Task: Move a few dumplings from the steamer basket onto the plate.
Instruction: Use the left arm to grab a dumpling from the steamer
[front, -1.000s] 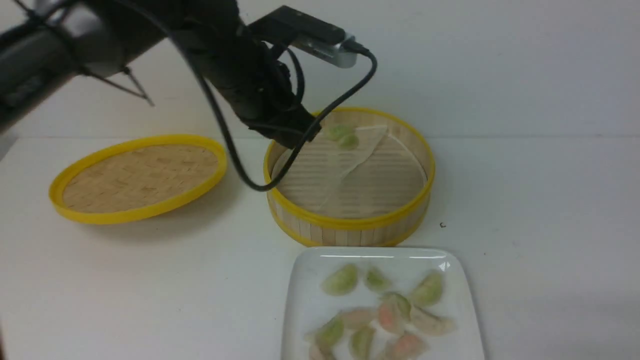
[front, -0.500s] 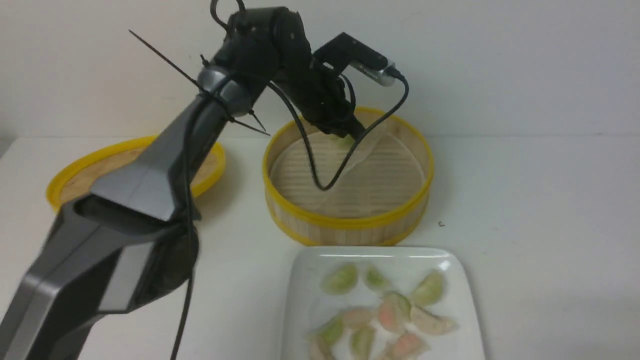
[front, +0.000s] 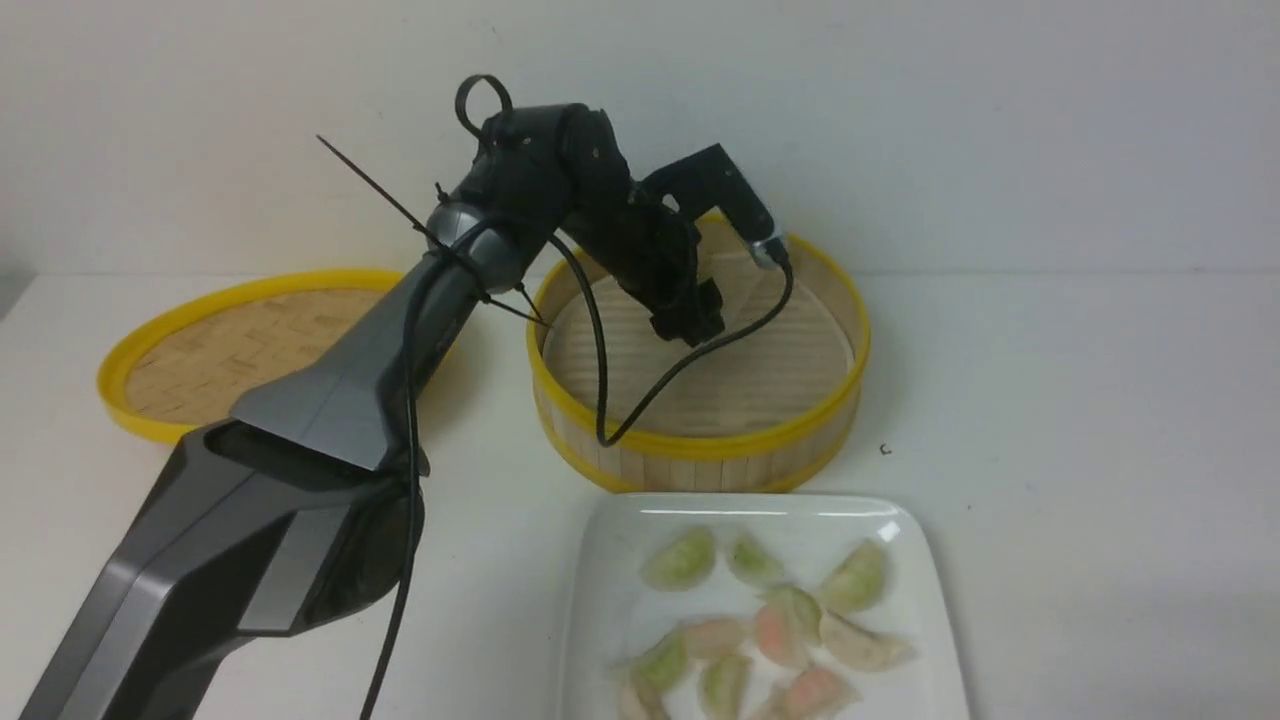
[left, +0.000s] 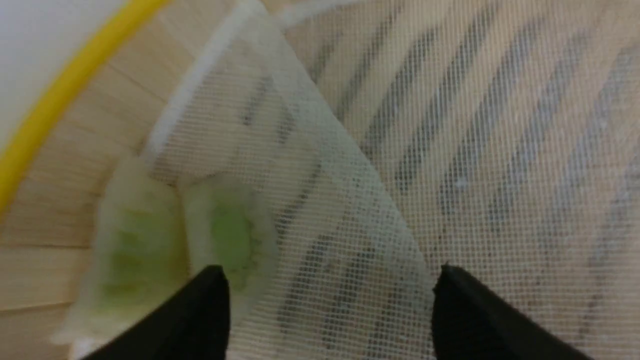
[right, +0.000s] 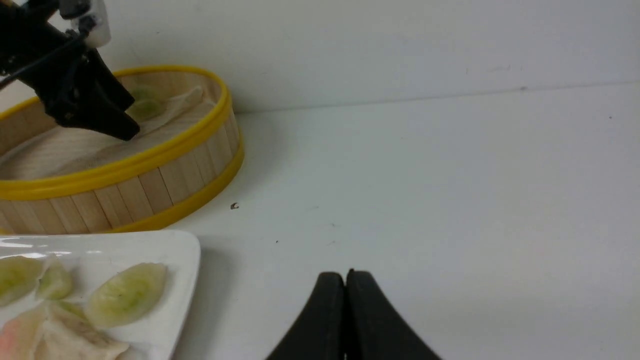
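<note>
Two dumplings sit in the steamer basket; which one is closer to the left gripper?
The inner dumpling, beside the folded liner, right at one fingertip of the open left gripper. The other dumpling lies against the wall of the steamer basket.

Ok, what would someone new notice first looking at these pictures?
The black left arm reaches into the steamer basket at the back, its left gripper open by two green dumplings against the basket wall. In front, the white plate holds a heap of green and pink dumplings.
</note>
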